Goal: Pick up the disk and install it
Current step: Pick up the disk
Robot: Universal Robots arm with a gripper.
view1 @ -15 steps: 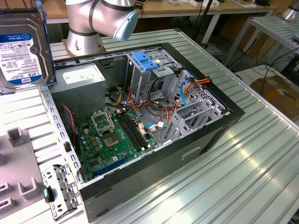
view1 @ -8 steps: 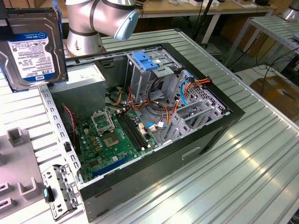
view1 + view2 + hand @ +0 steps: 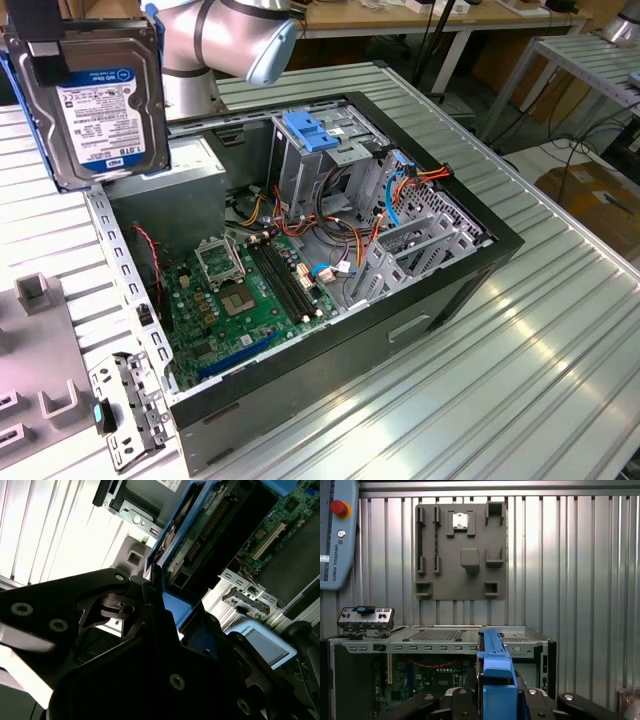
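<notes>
Holding the disk [image 3: 105, 110] clamped in the gripper [image 3: 495, 705], with the black fingers [image 3: 45, 45] against its flat faces and one of them lying over the top of the white-and-blue label in the exterior view. Hangs upright in the air at the exterior view's upper left, label toward that camera, lifted above the open computer case [image 3: 300, 395]. Shows edge-on in the first wrist view as a blue side rail [image 3: 495, 672] rising between the two fingers, with the case beneath. Shows its green circuit-board underside in the second wrist view, framed by the blue rails. Inside the case: a green motherboard [image 3: 240, 290], a grey drive cage topped by a flat blue latch piece [image 3: 312, 130], and orange cables [image 3: 432, 176]. Under the case, a ribbed metal table [image 3: 520, 380]. Beside the case, at the exterior view's left, a grey holder tray [image 3: 40, 350] and a small metal bracket [image 3: 125, 410].
</notes>
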